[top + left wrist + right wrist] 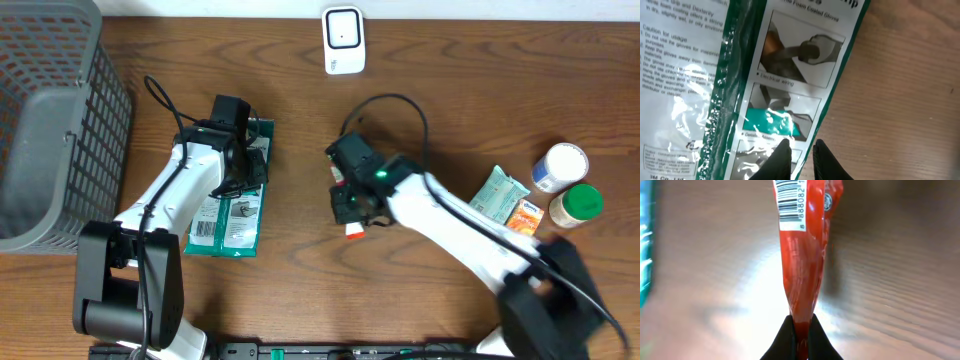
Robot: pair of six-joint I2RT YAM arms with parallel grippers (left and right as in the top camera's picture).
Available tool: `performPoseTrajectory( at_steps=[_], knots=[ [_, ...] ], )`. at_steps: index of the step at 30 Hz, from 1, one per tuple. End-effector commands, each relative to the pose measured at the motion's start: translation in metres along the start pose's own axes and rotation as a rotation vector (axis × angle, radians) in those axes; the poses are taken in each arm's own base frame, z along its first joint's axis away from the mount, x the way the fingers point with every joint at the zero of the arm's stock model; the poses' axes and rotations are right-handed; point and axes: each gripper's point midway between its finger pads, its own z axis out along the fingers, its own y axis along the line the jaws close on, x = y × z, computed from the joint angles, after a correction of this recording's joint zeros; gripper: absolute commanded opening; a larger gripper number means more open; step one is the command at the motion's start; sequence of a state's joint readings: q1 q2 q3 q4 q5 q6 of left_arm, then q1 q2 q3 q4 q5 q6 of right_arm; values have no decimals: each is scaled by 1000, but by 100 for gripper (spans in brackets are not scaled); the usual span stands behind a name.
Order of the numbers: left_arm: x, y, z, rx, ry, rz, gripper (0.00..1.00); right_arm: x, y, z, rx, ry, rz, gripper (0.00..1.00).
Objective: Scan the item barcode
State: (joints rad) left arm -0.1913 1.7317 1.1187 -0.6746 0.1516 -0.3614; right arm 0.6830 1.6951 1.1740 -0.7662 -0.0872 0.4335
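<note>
Right gripper (800,332): fingers pressed together, clamped on the lower end of a glossy red plastic packet (802,270). The packet hangs clear of the brown wooden table (450,90), near its centre. A white label with a black barcode (790,200) sits on the packet's other end, facing the wrist camera.

White box-shaped scanner (343,38): at the far edge of the table, centre, well apart from the packet.

Left gripper (802,155): fingertips almost together with a narrow gap, straddling the right edge of a flat green-and-white printed glove pack (232,205), which lies on the table left of centre. One finger (780,157) is over the pack, the other over bare wood. Whether the edge is pinched cannot be told.

Grey mesh basket (100,130): far left.

Right side of the table, grouped near one another: a pale green sachet (497,192), a small orange packet (525,215), a white bottle with a blue band (560,165) and a white bottle with a green lid (577,205).
</note>
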Motion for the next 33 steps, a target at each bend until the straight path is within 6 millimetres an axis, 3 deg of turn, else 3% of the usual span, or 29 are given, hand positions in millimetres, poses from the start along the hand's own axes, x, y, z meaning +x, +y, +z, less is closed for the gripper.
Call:
performPoseTrajectory(
  at_steps=[1,6,8,10,14,17,19,22,33],
  knots=[
    [-7,-2,-6,8,-25,12,17,-1,20,-39,-153,-55,-315,1],
    [-28,-15,-46,69,-163,34,17,6,42,-79,-356,-123,-521,1],
    [-39,-23,-76,110,-267,65,17,4,37,-86,-345,-141,-515,1],
    [-49,-26,-107,138,-374,74,24,4,29,-86,-318,-140,-518,1],
    [-65,-9,-164,127,-571,32,31,15,19,-84,-299,-92,-571,1],
    [-72,14,-193,78,-676,-23,35,24,16,-83,-296,-59,-602,1],
    [-74,26,-203,60,-707,-50,41,28,14,-83,-296,-46,-616,1],
    [-76,37,-207,48,-721,-78,62,28,14,-83,-295,-45,-628,1],
    [-82,54,-208,23,-729,-122,73,26,8,-81,-260,-59,-720,1]
  ],
)
